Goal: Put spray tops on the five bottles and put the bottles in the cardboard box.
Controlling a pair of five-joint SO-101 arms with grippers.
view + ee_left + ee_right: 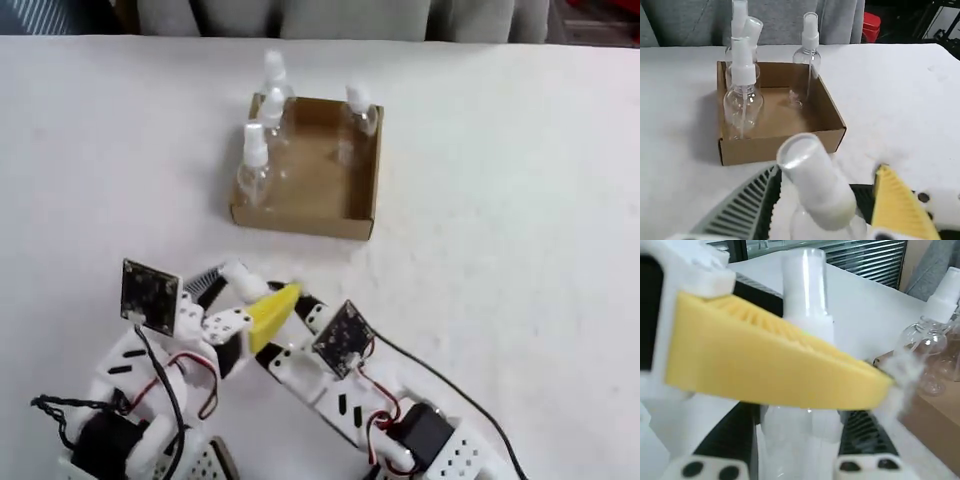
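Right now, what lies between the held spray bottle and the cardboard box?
Only bare white table between the clear plastic spray bottle and the brown cardboard box, clearest in the left wrist view.

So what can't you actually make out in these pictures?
Fifth bottle: body cut off by the left wrist view's edge, covered by the left gripper in the right wrist view.
Whether the right gripper grips its spray top: too close, blurred.
High view: the left gripper and right gripper hide most of that bottle.
Whether the boxed bottles have tight tops: too small.
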